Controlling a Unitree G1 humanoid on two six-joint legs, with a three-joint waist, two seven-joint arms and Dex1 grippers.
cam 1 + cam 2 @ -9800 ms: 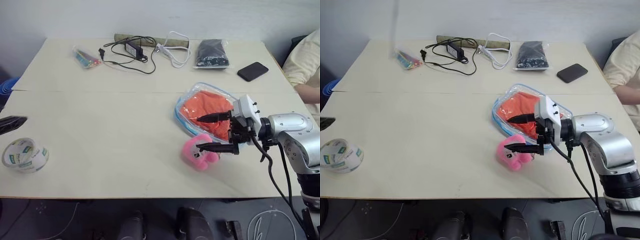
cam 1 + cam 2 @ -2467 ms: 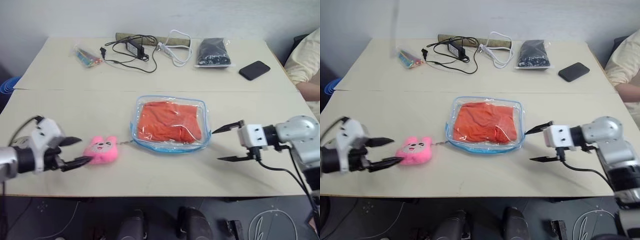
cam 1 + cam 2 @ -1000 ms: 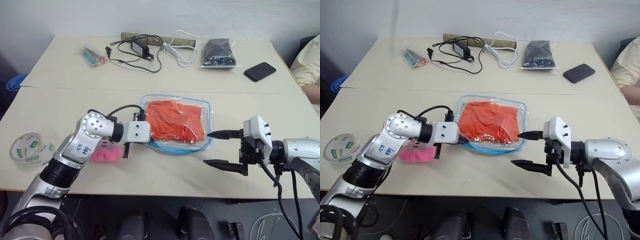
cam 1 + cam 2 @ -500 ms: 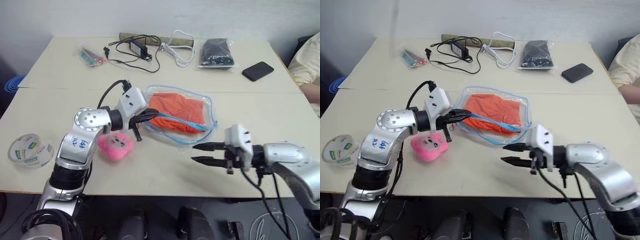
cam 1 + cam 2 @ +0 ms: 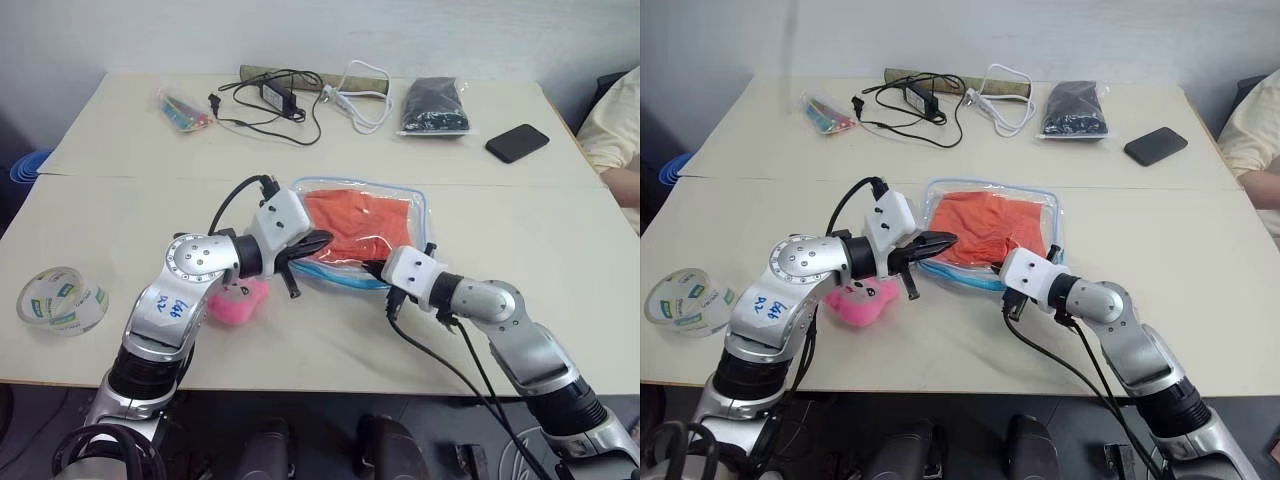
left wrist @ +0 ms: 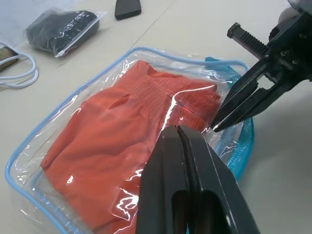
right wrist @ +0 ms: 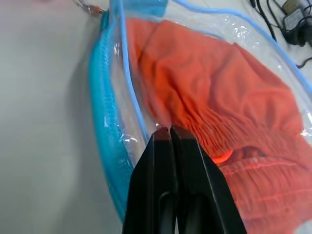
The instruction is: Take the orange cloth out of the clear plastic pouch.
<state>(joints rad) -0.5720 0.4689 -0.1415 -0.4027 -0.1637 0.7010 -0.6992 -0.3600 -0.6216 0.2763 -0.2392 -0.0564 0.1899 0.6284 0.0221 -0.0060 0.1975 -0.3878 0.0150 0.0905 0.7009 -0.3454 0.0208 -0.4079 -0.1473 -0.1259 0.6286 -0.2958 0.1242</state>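
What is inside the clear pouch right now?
The orange cloth, folded and wrinkled, fills most of the pouch and shows through the plastic. Anything beneath the cloth is covered and can't be made out.

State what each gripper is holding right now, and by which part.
The left gripper is shut and empty above the clear plastic pouch. The right gripper pinches the pouch's clear wall at its near edge, over the orange cloth.

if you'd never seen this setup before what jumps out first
The bright orange cloth sealed inside the clear plastic pouch at mid-table, with both arms converging on its near edge. The left pincer is shut and empty above the pouch, and the right pincer is pinched on the near wall. A pink plush toy peeks out under the left arm.
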